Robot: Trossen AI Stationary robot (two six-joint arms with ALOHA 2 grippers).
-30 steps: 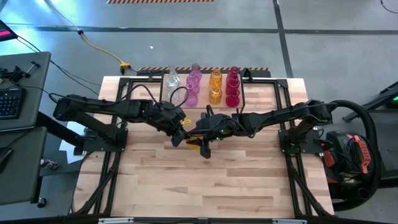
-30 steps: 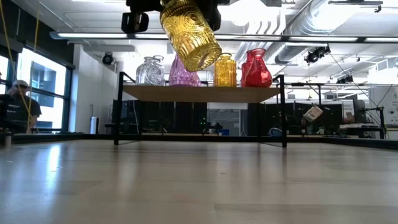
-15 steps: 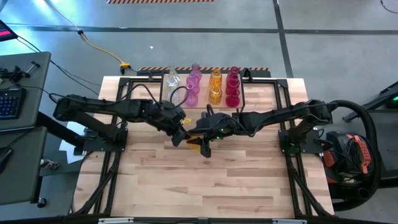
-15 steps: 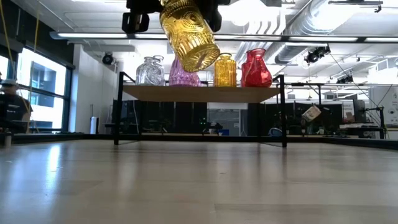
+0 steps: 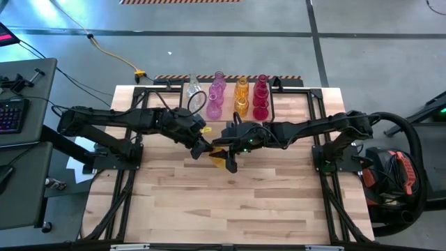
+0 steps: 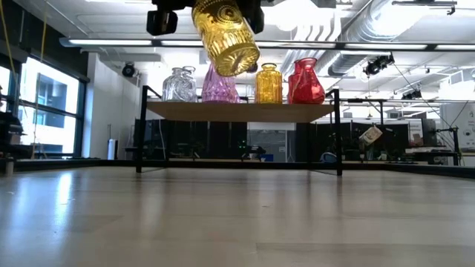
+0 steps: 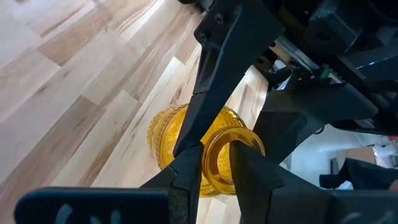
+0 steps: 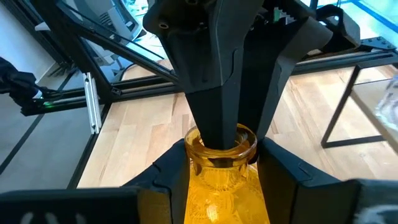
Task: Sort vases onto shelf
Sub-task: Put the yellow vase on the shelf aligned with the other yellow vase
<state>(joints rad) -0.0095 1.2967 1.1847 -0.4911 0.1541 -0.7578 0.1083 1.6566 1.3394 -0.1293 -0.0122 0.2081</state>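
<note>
The amber vase (image 6: 225,35) is seen to be of glossy, translucent pressed glass, its wall embossed with a raised beaded pattern; its rim (image 7: 231,158) is smooth and shiny. The vases (image 6: 245,83) on the shelf (image 6: 237,111) are likewise of glossy glass, clear, pink, amber and red. The shelf board is of pale matt wood, carried on thin black metal legs. The table (image 5: 230,202) is made of light butcher-block wood with a smooth, faintly sheened finish. The left hand (image 7: 214,171) and right hand (image 8: 221,168) are formed of matt black plastic.
</note>
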